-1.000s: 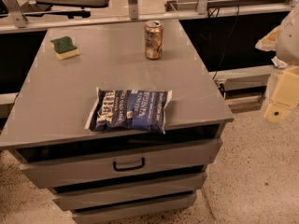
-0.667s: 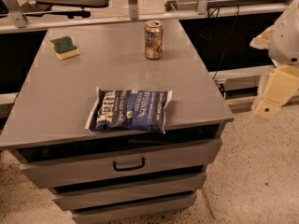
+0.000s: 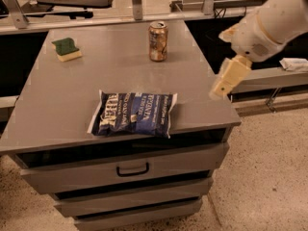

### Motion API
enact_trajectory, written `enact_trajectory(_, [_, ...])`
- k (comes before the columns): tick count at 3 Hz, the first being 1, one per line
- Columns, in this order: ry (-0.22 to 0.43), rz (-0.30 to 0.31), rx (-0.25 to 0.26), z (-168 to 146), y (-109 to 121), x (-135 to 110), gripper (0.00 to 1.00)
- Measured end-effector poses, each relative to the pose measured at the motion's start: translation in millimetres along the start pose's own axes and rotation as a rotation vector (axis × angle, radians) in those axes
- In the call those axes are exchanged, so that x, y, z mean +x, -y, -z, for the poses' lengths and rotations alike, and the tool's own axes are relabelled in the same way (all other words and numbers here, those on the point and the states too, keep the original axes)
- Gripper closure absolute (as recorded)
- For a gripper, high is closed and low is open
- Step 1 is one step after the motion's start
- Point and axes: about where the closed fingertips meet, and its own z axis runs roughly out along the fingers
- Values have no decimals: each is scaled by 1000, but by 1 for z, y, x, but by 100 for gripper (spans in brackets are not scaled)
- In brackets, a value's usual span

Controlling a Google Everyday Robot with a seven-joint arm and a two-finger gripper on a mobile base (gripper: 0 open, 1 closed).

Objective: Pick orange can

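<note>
Print on worktop (image 3: 67, 95) goods defies reading
White lettering crosses the blue bag (image 3: 134, 113), too blurred to make out; pale markings on the orange can (image 3: 158, 41) likewise; the hand (image 3: 230, 77) hangs at the worktop's right edge

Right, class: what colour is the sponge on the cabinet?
The sponge is green over yellow (camera view). The gripper hangs beside the cabinet's right edge.

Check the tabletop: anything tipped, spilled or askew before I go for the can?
Nothing spilled or tipped. The orange can stands upright at the far edge of the table. The blue bag lies slightly askew, its near corner reaching the front edge. The gripper hangs by the table's right edge, touching nothing.
</note>
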Motion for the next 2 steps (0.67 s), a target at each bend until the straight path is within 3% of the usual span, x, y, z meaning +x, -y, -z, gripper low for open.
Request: enact_trajectory(2, [300,-49,24,-75,82,-52,0])
